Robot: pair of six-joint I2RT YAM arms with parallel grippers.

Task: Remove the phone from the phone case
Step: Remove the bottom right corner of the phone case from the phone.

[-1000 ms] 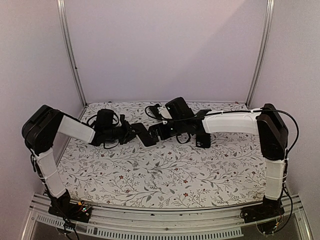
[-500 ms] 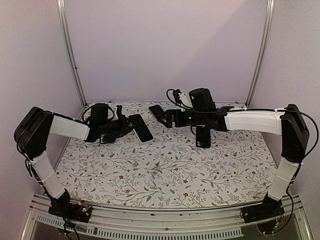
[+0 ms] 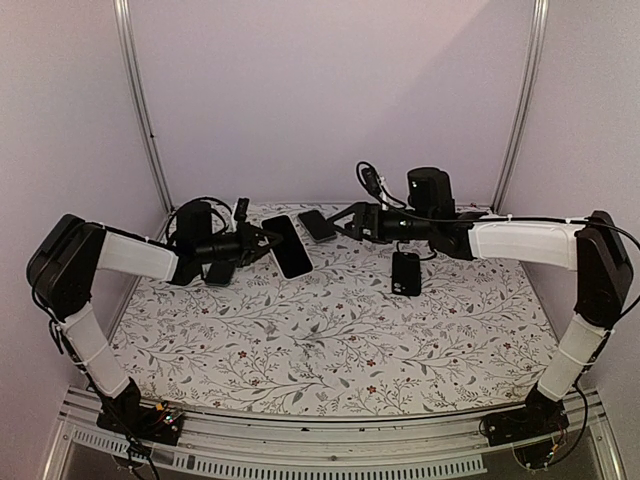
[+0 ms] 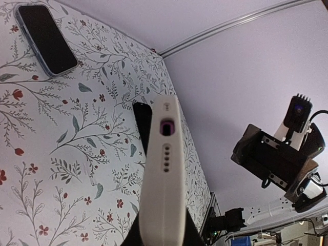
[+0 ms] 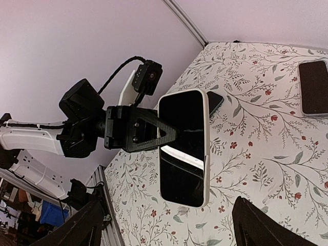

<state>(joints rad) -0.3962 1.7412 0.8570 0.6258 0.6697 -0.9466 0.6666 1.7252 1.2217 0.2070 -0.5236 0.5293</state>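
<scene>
Your left gripper [image 3: 260,243] is clamped on the phone [image 3: 287,246]. It grips the phone by one long edge and holds it up off the flower-patterned table [image 3: 330,350], over the far part and left of centre. The phone sits fully inside its phone case [image 4: 164,174] — a cream-white shell that wraps the rim all the way round.

From the right wrist view you see the front. The screen is dark and blank, with a pale band of reflection across it, and the rounded white border of the case frames it. The black fingers [image 5: 154,134] of the left gripper pinch one long side about halfway along.

From the left wrist view you see the phone end-on. The narrow end of the case is toward the camera, with an oval cut-out for the port and a short row of small holes beside it.

Your right gripper [image 3: 350,222] stands wide apart with nothing in it. It faces the held phone from the other side and does not touch it.

Three more handsets lie flat on the table, both dark — a second phone [image 3: 317,224] sits between the two grippers, just beside the right one. A third phone [image 3: 406,272] lies under the right forearm, well apart from the one you hold.
</scene>
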